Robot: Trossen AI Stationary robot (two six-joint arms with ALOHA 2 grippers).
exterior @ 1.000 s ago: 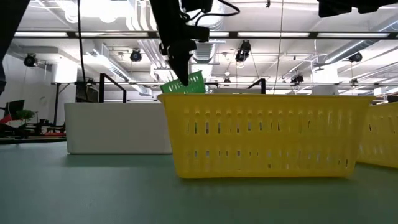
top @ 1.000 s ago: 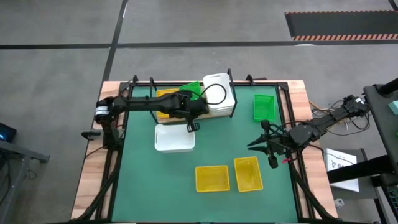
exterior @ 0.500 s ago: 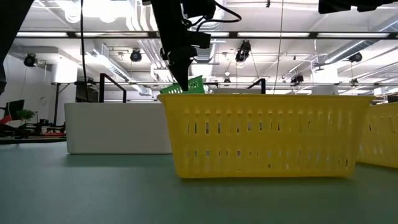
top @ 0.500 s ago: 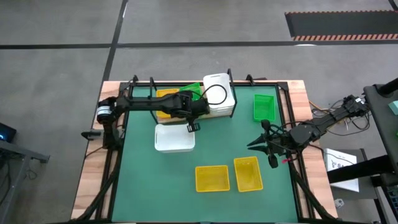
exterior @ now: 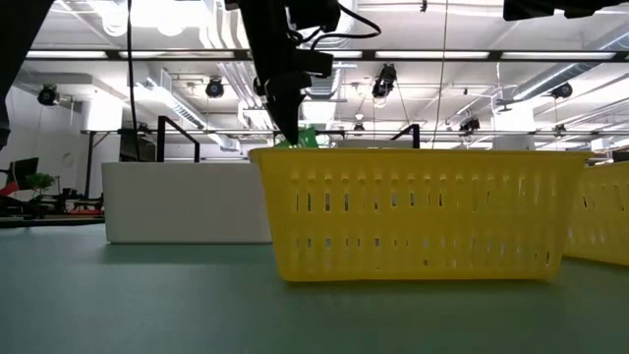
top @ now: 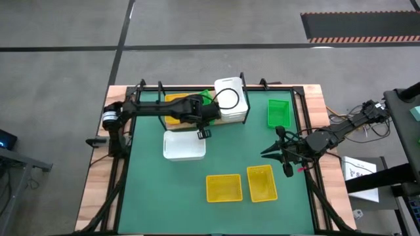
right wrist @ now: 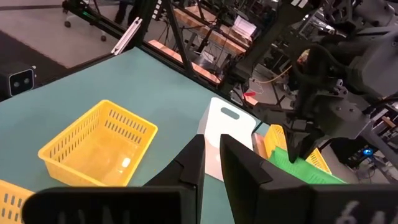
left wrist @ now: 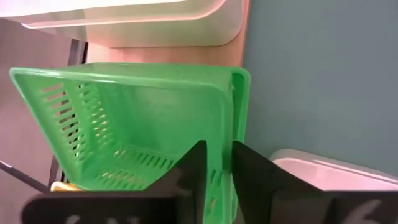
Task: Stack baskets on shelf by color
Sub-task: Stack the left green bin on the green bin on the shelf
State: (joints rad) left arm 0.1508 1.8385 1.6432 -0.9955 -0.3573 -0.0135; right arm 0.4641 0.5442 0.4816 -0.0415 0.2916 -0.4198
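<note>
My left gripper point(top: 199, 111) is over the shelf point(left wrist: 186, 55) at the table's far side, shut on a green basket point(top: 206, 98) that is tilted between a yellow basket point(top: 173, 103) and the white stack point(top: 230, 99). In the low view only a sliver of the green basket point(exterior: 306, 139) shows behind a yellow basket point(exterior: 423, 211). My right gripper point(top: 275, 152) waits shut over the mat's right part, touching nothing. Another green basket point(top: 278, 113), a white basket point(top: 184, 145) and two yellow baskets point(top: 224, 187) point(top: 262, 182) sit on their bases on the green mat. My left gripper pinches the green basket's side wall point(left wrist: 225, 163) near a corner, one finger point(left wrist: 196, 167) inside the basket and one finger point(left wrist: 250, 171) outside. The basket is tilted, its open side turned toward the wrist camera. Whether its lower edge rests on the shelf cannot be told.
The white basket point(left wrist: 323, 171) lies on the mat just in front of the shelf, under my left arm. Black frame posts point(top: 160, 86) rise along the shelf's far edge. Bare mat point(top: 151, 190) lies at the near left and in the middle.
My left gripper has moved down toward the shelf with the green basket. In the low view the basket has sunk from standing well above the yellow basket's rim to barely showing over it. My right arm has kept still.
</note>
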